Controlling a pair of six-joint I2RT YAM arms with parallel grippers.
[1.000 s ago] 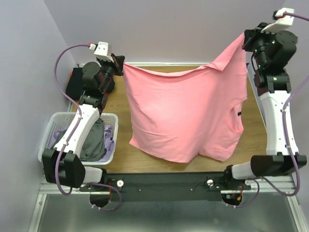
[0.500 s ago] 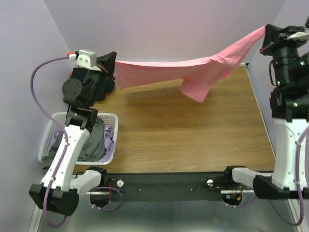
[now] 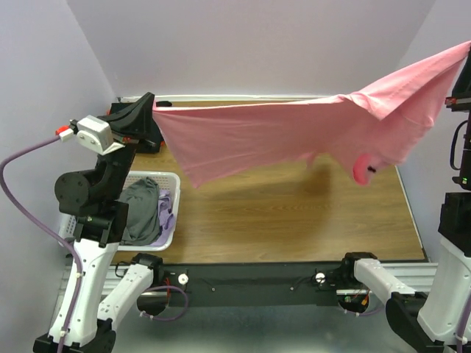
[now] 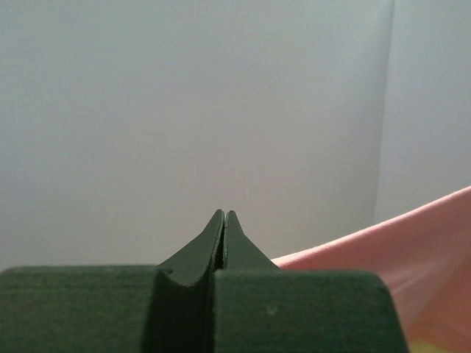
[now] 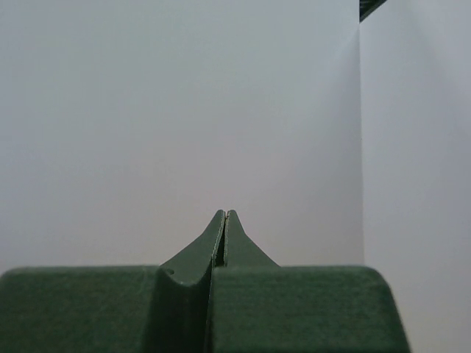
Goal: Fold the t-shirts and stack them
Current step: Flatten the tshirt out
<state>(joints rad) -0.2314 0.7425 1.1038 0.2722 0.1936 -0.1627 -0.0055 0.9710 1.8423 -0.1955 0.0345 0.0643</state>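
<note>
**Between both jaws, a pink tee held aloft**

At the left gripper (image 4: 224,214), the fingers press together with no gap, pinching one corner of the pink t-shirt (image 3: 294,136). The right gripper (image 5: 224,214) is closed likewise. Its own view shows no cloth, but the shirt's other corner rises toward it, so I judge it held. Between the jaws the shirt spans clear above the table (image 3: 294,228). To lay it well, lower both arms evenly and keep the span taut so it lands flat. No writing or label is legible.
</note>
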